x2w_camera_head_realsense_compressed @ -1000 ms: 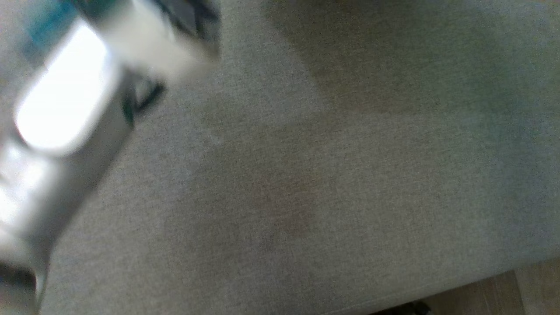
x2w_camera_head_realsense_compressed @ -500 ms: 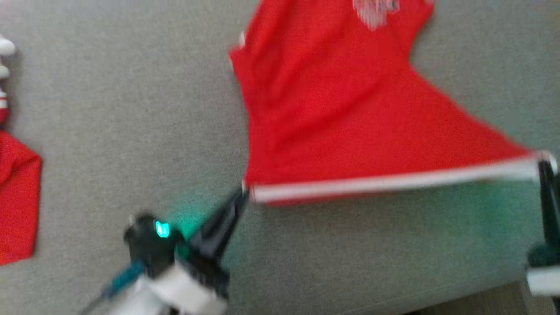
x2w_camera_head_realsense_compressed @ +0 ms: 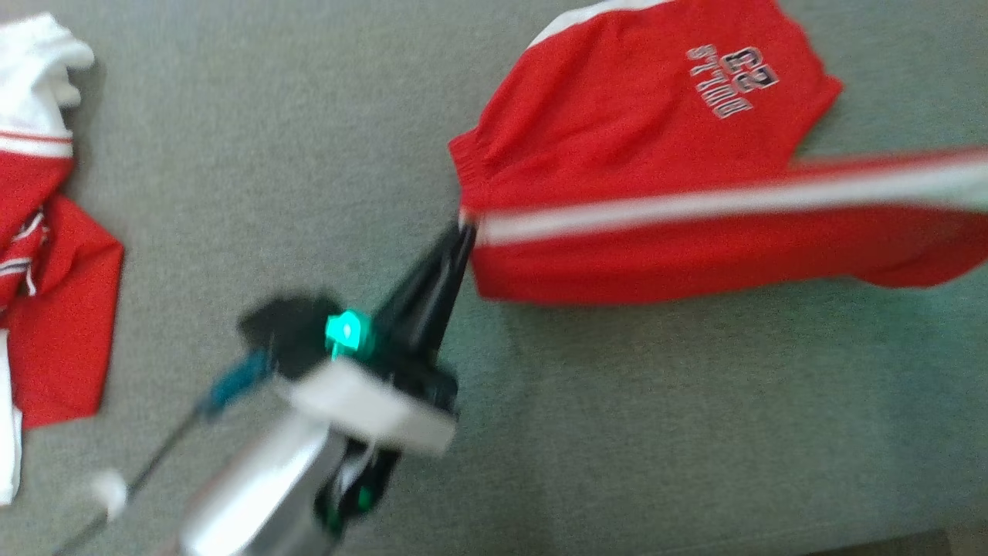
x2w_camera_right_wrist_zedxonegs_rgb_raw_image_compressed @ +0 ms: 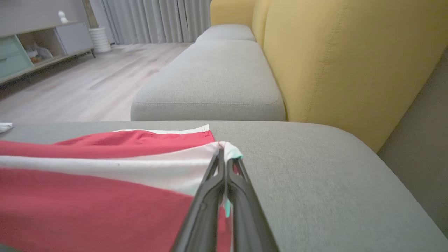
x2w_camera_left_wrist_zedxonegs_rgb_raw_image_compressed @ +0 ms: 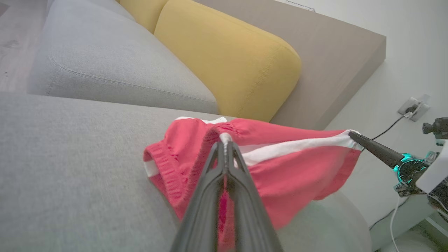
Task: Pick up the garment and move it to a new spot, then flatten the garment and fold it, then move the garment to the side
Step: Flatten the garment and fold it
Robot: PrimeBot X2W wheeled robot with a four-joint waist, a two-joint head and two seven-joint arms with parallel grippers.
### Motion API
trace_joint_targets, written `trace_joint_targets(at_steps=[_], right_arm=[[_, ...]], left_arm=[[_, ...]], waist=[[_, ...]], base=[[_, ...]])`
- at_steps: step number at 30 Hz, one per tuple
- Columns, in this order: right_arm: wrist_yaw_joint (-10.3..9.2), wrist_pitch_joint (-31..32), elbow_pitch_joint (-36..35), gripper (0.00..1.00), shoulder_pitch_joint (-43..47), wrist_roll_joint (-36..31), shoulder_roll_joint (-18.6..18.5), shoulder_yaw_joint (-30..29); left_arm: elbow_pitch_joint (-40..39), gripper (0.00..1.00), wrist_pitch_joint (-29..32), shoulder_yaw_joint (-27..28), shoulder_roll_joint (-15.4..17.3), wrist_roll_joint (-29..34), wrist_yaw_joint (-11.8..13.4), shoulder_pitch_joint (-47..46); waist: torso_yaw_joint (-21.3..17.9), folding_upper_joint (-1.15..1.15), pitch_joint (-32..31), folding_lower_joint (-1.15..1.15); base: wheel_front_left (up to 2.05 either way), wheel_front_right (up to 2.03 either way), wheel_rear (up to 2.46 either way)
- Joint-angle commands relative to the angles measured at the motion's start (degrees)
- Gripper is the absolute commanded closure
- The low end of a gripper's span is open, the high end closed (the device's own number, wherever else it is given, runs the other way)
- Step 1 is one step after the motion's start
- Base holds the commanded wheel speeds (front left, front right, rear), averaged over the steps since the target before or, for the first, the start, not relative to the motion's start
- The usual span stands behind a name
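Note:
The garment [x2w_camera_head_realsense_compressed: 633, 139] is a pair of red shorts with a white side stripe and white lettering, lying partly on the grey sofa seat [x2w_camera_head_realsense_compressed: 656, 425]. My left gripper [x2w_camera_head_realsense_compressed: 463, 224] is shut on one end of its striped edge. In the left wrist view, that gripper [x2w_camera_left_wrist_zedxonegs_rgb_raw_image_compressed: 225, 140] pinches the waistband end of the garment [x2w_camera_left_wrist_zedxonegs_rgb_raw_image_compressed: 287, 171], and my right gripper [x2w_camera_left_wrist_zedxonegs_rgb_raw_image_compressed: 351, 133] is shut on the far end. The right wrist view shows the right gripper [x2w_camera_right_wrist_zedxonegs_rgb_raw_image_compressed: 224, 150] clamped on the white stripe's corner of the garment [x2w_camera_right_wrist_zedxonegs_rgb_raw_image_compressed: 87, 203]. The edge is stretched taut between them, lifted above the seat.
Another heap of red and white clothes [x2w_camera_head_realsense_compressed: 54, 309] lies at the seat's left. Yellow back cushions [x2w_camera_left_wrist_zedxonegs_rgb_raw_image_compressed: 227, 59] line the sofa's rear. More grey seat [x2w_camera_right_wrist_zedxonegs_rgb_raw_image_compressed: 210, 80] extends beyond, with wooden floor [x2w_camera_right_wrist_zedxonegs_rgb_raw_image_compressed: 70, 87] alongside. A wall socket with cable [x2w_camera_left_wrist_zedxonegs_rgb_raw_image_compressed: 413, 108] is past the sofa's end.
The head camera has swung a lot, bringing the garment and left gripper into view. Since half a second ago the stretched striped edge has come up over the garment's body.

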Motion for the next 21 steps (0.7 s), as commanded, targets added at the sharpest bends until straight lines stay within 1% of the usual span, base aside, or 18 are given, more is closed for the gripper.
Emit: trace_joint_targets(at_steps=[1, 3, 4, 8, 11, 15, 17, 21], right_arm=[[0.37, 1.79, 0.20, 1.00, -4.35, -0.62, -3.91, 1.33], [0.37, 3.86, 2.51, 1.00, -9.74, -1.22, -6.27, 3.70], [0.37, 3.86, 2.51, 1.00, -9.74, -1.22, -6.27, 3.70], [0.37, 7.34, 7.34, 1.00, -20.10, -0.99, -9.33, 8.92], [0.37, 8.69, 11.29, 1.00, -27.08, -1.60, -11.03, 12.77], [0.37, 8.14, 17.10, 1.00, -35.37, -2.12, -11.45, 16.93], [0.37, 7.30, 20.48, 1.00, -38.85, -4.11, -11.79, 19.00], [0.37, 5.17, 27.09, 1.00, -44.37, -6.02, -10.34, 22.44]], left_arm=[[0.55, 1.00, 0.75, 2.60, -0.69, -0.46, -0.36, -4.42], [3.51, 1.00, 1.62, 2.98, -2.53, -0.85, -0.59, -8.17], [3.51, 1.00, 1.62, 2.98, -2.53, -0.85, -0.59, -8.17], [9.00, 1.00, 3.30, 4.20, -5.59, -2.29, -0.30, -13.99], [12.12, 1.00, 4.14, 4.78, -7.25, -3.03, -0.41, -17.53], [15.19, 1.00, 3.31, 5.07, -8.50, -2.17, -0.60, -21.26], [16.46, 1.00, 2.49, 4.93, -8.77, -1.14, -0.41, -22.48], [17.93, 1.00, 0.69, 4.49, -9.37, 0.59, 0.36, -23.43]], waist=[[1.88, 0.00, 3.05, 0.00], [2.62, 0.00, 4.59, 0.00], [2.62, 0.00, 4.59, 0.00], [3.74, 0.00, 7.31, 0.00], [4.59, 0.00, 9.19, 0.00], [5.57, 0.00, 11.15, 0.00], [6.02, 0.00, 11.60, 0.00], [6.77, 0.00, 11.87, 0.00]], base=[[0.00, 0.00, 0.00], [0.00, 0.00, 0.00], [0.00, 0.00, 0.00], [0.00, 0.00, 0.00], [0.00, 0.00, 0.00], [0.00, 0.00, 0.00], [0.00, 0.00, 0.00], [0.00, 0.00, 0.00]])
